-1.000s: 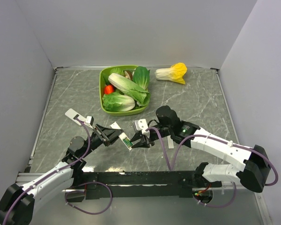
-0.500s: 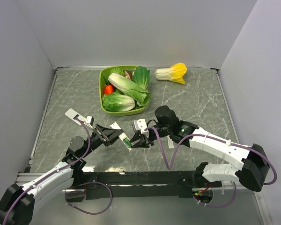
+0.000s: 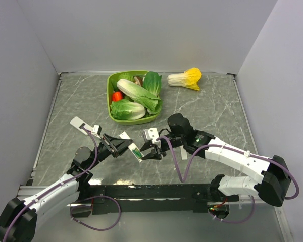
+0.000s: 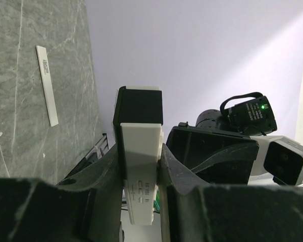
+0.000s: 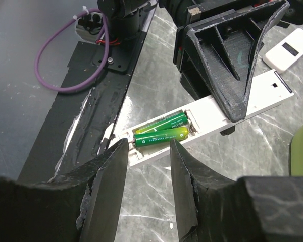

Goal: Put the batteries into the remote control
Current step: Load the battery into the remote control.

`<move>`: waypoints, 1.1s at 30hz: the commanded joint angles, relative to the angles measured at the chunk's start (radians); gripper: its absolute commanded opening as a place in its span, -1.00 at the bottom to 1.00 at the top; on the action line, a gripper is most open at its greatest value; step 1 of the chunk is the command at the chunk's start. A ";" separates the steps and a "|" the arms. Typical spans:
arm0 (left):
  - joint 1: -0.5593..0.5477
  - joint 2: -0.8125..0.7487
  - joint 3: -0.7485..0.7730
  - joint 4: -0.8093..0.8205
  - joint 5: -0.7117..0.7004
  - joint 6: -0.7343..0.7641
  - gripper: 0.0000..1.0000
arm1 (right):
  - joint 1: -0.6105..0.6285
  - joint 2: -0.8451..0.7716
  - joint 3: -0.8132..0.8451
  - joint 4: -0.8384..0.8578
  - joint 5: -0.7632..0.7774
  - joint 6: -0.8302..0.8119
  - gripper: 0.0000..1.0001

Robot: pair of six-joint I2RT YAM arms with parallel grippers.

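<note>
Left tool [image 4: 140, 164] is shut tight on the remote control [image 4: 139, 151]. It's gripped across the white casing, with the black end sticking out past the fingers, middle of the left wrist view. Right tool [image 5: 148, 151] is seen with its jaws apart and nothing pinched between them, hovering at the open end of the remote, lower middle of the right wrist view. Both batteries [image 5: 161, 131] are lying side by side in the compartment at the centre of that frame, so the loading looks nearly done.

What could go wrong, purely as a guess: the nearer battery looks like it's riding a bit higher than its neighbour, so it may not be fully seated. If it gets pressed off-centre, it could be popped back out and flicked onto the worktop [image 5: 149, 201]. Also, the remote is only held at one spot, away from the batteries. A hard push there could get it twisted or slid in the grip. Its free end isn't resting on the worktop.

View differences: the batteries are only properly shown in the right wrist view. In the top view just a speck of green is seen between the two tools, lower middle of the frame. The clamp on the casing is best shown in the left wrist view, where the compartment is hidden.
</note>
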 commanded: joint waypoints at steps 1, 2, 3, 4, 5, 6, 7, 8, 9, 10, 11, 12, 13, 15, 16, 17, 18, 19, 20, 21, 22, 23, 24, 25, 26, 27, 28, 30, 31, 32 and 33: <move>-0.002 -0.015 -0.101 0.088 0.014 -0.025 -0.98 | -0.007 -0.030 0.018 0.030 -0.034 -0.011 -0.06; -0.002 -0.015 -0.099 0.089 0.014 -0.025 -0.98 | -0.007 -0.028 0.017 0.031 -0.039 -0.012 -0.05; -0.002 -0.017 -0.098 0.088 0.014 -0.025 -0.98 | -0.007 -0.027 0.021 0.031 -0.045 -0.012 -0.03; -0.002 -0.017 -0.099 0.089 0.014 -0.026 -0.98 | -0.007 -0.025 0.021 0.033 -0.049 -0.011 -0.03; -0.002 -0.018 -0.099 0.088 0.014 -0.025 -0.98 | -0.007 -0.020 0.023 0.034 -0.053 -0.011 -0.03; -0.002 -0.017 -0.099 0.088 0.015 -0.025 -0.98 | -0.005 -0.020 0.024 0.034 -0.054 -0.011 -0.02; -0.002 -0.020 -0.099 0.088 0.017 -0.025 -0.98 | -0.007 -0.020 0.023 0.037 -0.059 -0.009 -0.02; -0.002 -0.020 -0.099 0.085 0.015 -0.025 -0.98 | -0.007 -0.023 0.023 0.041 -0.060 -0.009 -0.02; -0.002 -0.020 -0.099 0.085 0.017 -0.025 -0.98 | -0.007 -0.025 0.023 0.048 -0.060 -0.008 -0.01; -0.002 -0.022 -0.099 0.085 0.015 -0.025 -0.98 | -0.007 -0.025 0.020 0.053 -0.060 -0.006 -0.01; -0.002 -0.022 -0.102 0.085 0.017 -0.026 -0.98 | -0.007 -0.025 0.021 0.053 -0.063 -0.006 0.00; -0.002 -0.023 -0.101 0.083 0.015 -0.026 -0.98 | -0.007 -0.024 0.023 0.056 -0.065 -0.005 -0.01; 0.000 -0.023 -0.101 0.083 0.015 -0.026 -0.98 | -0.007 -0.022 0.026 0.057 -0.068 -0.005 0.00; -0.002 -0.026 -0.102 0.083 0.015 -0.026 -0.98 | -0.005 -0.019 0.030 0.056 -0.079 -0.003 0.00; -0.002 -0.028 -0.101 0.083 0.015 -0.026 -0.98 | -0.007 -0.016 0.030 0.057 -0.080 0.000 0.00; -0.002 -0.026 -0.101 0.083 0.017 -0.026 -0.98 | -0.005 -0.016 0.032 0.059 -0.082 0.000 0.00; -0.002 -0.029 -0.101 0.082 0.017 -0.026 -0.98 | -0.005 -0.017 0.032 0.059 -0.086 0.000 0.01; -0.002 -0.029 -0.099 0.080 0.015 -0.025 -0.98 | -0.005 -0.016 0.032 0.065 -0.088 0.001 0.01; -0.002 -0.029 -0.099 0.079 0.017 -0.025 -0.98 | -0.005 -0.016 0.030 0.067 -0.089 0.001 0.01; -0.002 -0.031 -0.101 0.079 0.015 -0.025 -0.98 | -0.005 -0.016 0.030 0.068 -0.089 0.004 0.01; -0.002 -0.031 -0.099 0.079 0.015 -0.025 -0.98 | -0.007 -0.016 0.030 0.068 -0.088 0.004 0.01; -0.002 -0.031 -0.099 0.079 0.017 -0.025 -0.98 | -0.005 -0.016 0.030 0.068 -0.089 0.004 0.01; -0.002 -0.029 -0.101 0.080 0.015 -0.025 -0.98 | -0.005 -0.019 0.029 0.071 -0.088 0.008 0.01; -0.002 -0.031 -0.099 0.079 0.015 -0.025 -0.98 | -0.005 -0.020 0.027 0.076 -0.082 0.008 0.01; 0.000 -0.029 -0.099 0.080 0.015 -0.025 -0.98 | -0.005 -0.023 0.024 0.080 -0.080 0.008 0.01; 0.000 -0.028 -0.101 0.079 0.015 -0.025 -0.98 | -0.005 -0.025 0.023 0.082 -0.079 0.008 0.03; -0.002 -0.026 -0.099 0.083 0.017 -0.025 -0.98 | -0.007 -0.031 0.020 0.085 -0.076 0.009 0.03; -0.002 -0.022 -0.099 0.086 0.017 -0.025 -0.98 | -0.007 -0.033 0.018 0.093 -0.074 0.011 0.04; -0.002 -0.019 -0.096 0.088 0.018 -0.025 -0.98 | -0.005 -0.034 0.018 0.097 -0.071 0.012 0.04; -0.002 -0.015 -0.095 0.089 0.020 -0.023 -0.98 | -0.005 -0.034 0.018 0.099 -0.073 0.012 0.04; 0.000 -0.012 -0.095 0.092 0.021 -0.023 -0.98 | -0.005 -0.034 0.020 0.099 -0.074 0.012 0.04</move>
